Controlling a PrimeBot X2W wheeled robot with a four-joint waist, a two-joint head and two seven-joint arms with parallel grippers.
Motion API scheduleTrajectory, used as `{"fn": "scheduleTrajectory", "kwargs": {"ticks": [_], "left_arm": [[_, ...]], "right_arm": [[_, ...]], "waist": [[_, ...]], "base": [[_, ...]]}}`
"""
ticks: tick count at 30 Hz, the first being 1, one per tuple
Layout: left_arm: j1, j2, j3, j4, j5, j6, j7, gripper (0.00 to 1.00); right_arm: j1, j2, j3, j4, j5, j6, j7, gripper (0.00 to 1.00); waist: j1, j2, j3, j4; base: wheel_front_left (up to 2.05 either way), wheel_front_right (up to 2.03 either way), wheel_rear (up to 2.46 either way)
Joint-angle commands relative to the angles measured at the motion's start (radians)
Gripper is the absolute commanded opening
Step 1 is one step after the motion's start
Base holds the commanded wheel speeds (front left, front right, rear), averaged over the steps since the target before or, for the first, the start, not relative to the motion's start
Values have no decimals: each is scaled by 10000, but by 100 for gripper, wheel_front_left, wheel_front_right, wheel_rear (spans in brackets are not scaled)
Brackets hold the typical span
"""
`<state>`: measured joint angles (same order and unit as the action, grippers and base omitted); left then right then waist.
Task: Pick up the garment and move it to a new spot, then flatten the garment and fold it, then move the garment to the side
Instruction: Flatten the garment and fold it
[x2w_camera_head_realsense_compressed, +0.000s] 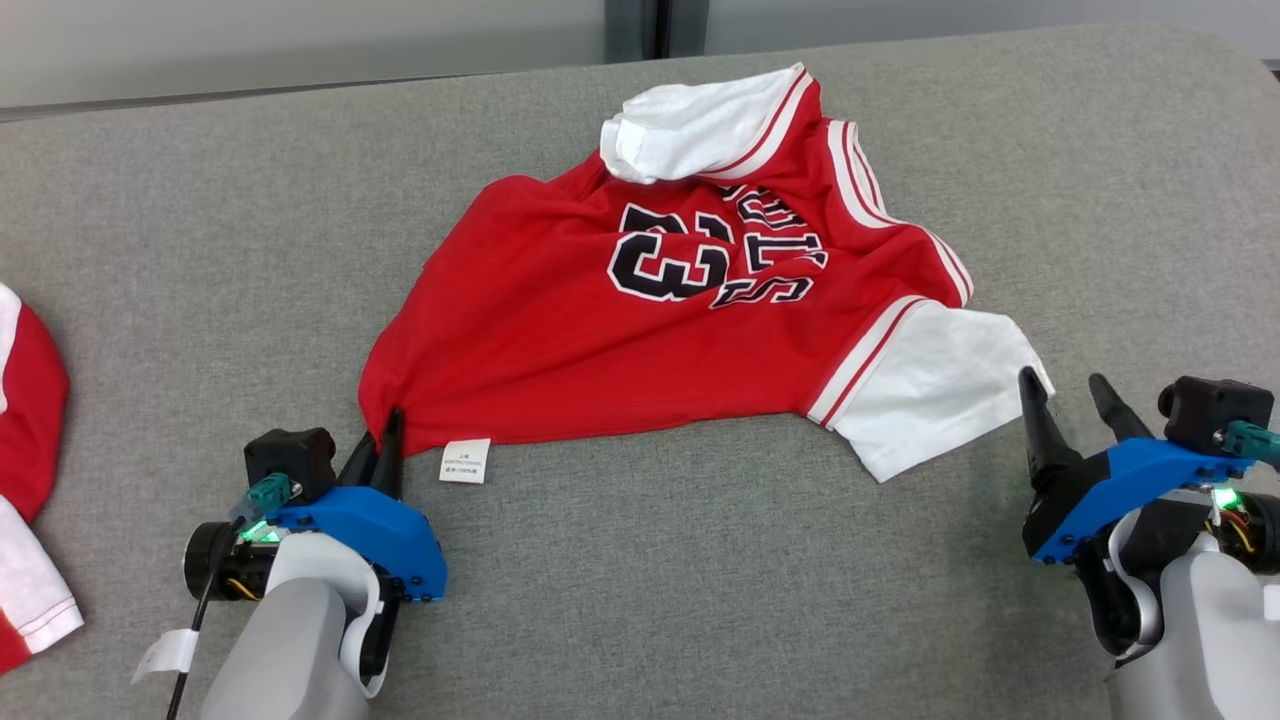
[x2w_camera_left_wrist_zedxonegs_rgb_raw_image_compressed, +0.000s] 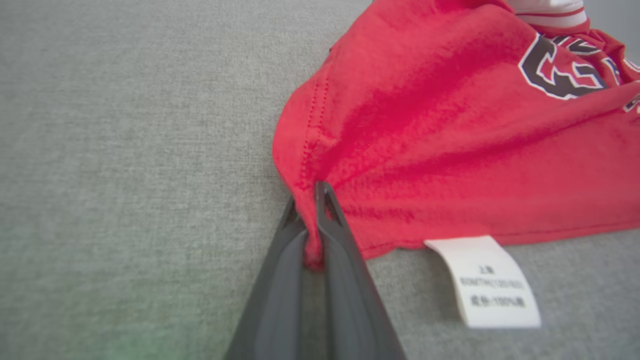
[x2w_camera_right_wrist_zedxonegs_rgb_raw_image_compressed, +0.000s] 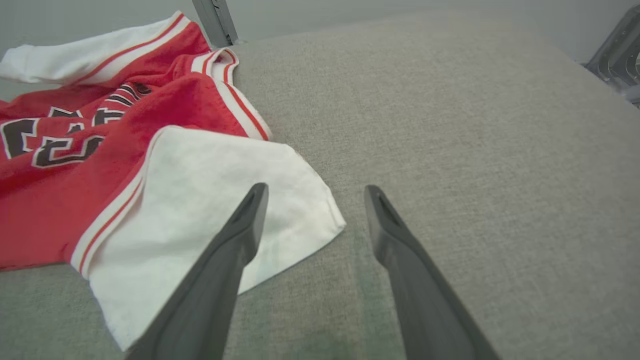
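Garment (x2w_camera_head_realsense_compressed: 640, 330), a red jersey with white sleeves and a black number, lies rumpled across the middle of the grey bench (x2w_camera_head_realsense_compressed: 700, 600), print side up. Our left gripper (x2w_camera_head_realsense_compressed: 385, 425) is clenched on the near left corner of the hem. A pinch of red cloth is bunched between its fingers, just beside the white care label (x2w_camera_head_realsense_compressed: 465, 460). Our right gripper (x2w_camera_head_realsense_compressed: 1061, 376) is released, fingers spread wide and nothing between them, at the outer edge of the near white sleeve (x2w_camera_head_realsense_compressed: 930, 400). In the right wrist view one finger lies over the sleeve and the other over bare bench.

We judge the pick-up to be half secured: one corner held, the other side not yet. To do it well, we should bring the right gripper down onto a firm fold of cloth on its side and close fully before lifting. Both arms should then rise together so the jersey hangs taut rather than dragging. The left pinch looks small, so a sharp pull could slip it free. The far sleeve (x2w_camera_head_realsense_compressed: 690, 125) is doubled over and will need spreading later. A second red and white garment (x2w_camera_head_realsense_compressed: 25, 400) lies well apart at the left edge, and we should steer clear of it.

Nothing here holds anything else; the jersey rests directly on the bench.
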<state>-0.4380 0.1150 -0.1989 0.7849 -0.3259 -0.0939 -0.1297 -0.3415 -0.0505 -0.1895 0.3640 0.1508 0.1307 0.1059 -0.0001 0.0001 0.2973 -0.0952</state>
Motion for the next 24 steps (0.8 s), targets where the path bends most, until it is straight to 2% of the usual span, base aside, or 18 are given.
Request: {"fn": "scheduleTrajectory", "kwargs": {"ticks": [1,8,12,16,17,18,19,24], "left_arm": [[29,-63,-85,263,-5,-18,80,0],[-146,-142,-353,402,-112,-174,-129,0],[-194,-105,-472,392,-156,-199,-215,0],[-205,-80,-557,395,-204,-238,-308,0],[-196,-101,-572,392,-233,-243,-342,0],[-177,-111,-579,387,-261,-247,-380,0],[-147,-128,-576,380,-287,-251,-409,0],[67,-126,-538,243,-437,-258,-665,0]], "right_arm": [[-218,-1,-115,246,-26,1,181,100],[-1113,-136,-334,1671,-646,1,434,100],[-1383,-167,-273,2590,-524,1,574,100],[-1490,-25,379,3350,62,19,708,100],[-1473,-25,551,3476,209,29,682,49],[-1460,-29,727,3556,351,41,609,11],[-1427,-67,844,3617,474,49,552,0],[-1242,-414,954,3197,941,9,-327,0]], "waist": [[1,-1,82,62],[1,-1,422,259],[1,-1,529,310],[1,-1,548,315],[1,-1,533,312],[1,-1,507,309],[1,-1,468,305],[1,-1,123,240]], "base": [[0,0,0],[0,0,0],[0,0,0],[0,0,0],[0,0,0],[0,0,0],[0,0,0],[0,0,0]]}}
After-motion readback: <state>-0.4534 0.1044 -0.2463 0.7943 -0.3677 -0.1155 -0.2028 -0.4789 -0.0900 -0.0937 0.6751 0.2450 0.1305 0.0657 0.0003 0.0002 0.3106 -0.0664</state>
